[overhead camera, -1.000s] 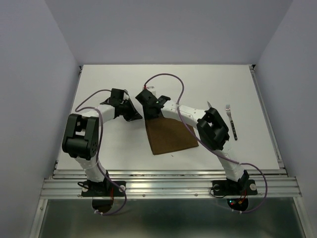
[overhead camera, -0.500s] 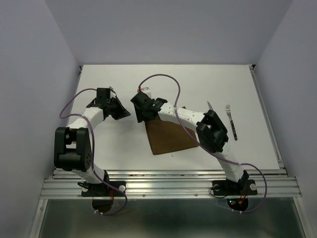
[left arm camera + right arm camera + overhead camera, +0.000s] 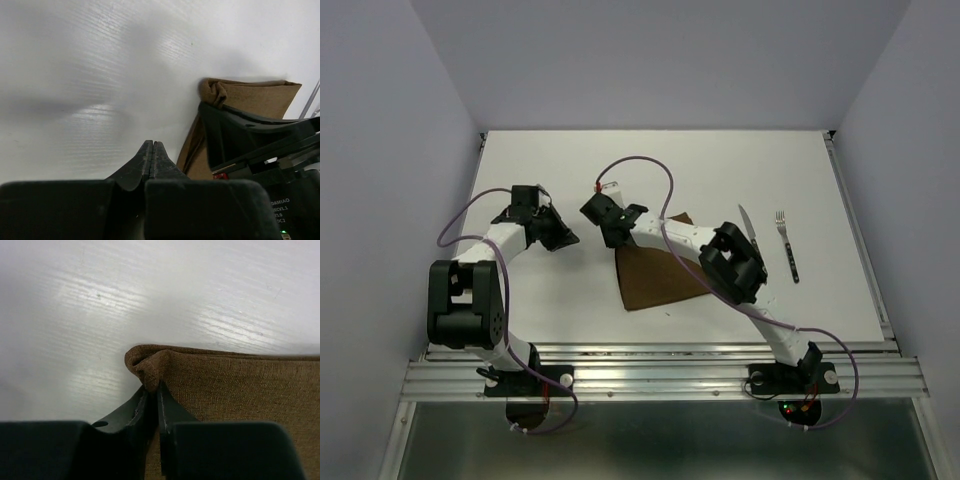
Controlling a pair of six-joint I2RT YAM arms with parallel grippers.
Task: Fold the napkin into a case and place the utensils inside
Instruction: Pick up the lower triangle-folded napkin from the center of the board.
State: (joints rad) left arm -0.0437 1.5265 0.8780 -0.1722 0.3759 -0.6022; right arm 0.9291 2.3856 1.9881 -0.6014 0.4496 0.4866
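Note:
The dark brown napkin [image 3: 655, 278] lies on the white table [image 3: 720, 165], its far-left corner bunched up. My right gripper [image 3: 615, 238] is shut on that bunched corner; in the right wrist view the cloth [image 3: 240, 385] is pinched up between the fingertips of the right gripper [image 3: 152, 386]. The left gripper [image 3: 570, 238] is shut and empty, left of the napkin and apart from it. In the left wrist view its closed tips [image 3: 152, 145] point at bare table left of the napkin. The knife [image 3: 748, 228] and the fork [image 3: 787, 245] lie side by side right of the napkin.
The right arm's forearm [image 3: 690, 238] crosses over the napkin's far edge, with its elbow [image 3: 735, 268] beside the knife. A purple cable [image 3: 640, 165] loops above the right wrist. Rails run along the table's left and right edges.
The left gripper has drawn back to the left, away from the napkin. The right gripper has come down at the napkin's far edge and closed on its corner.

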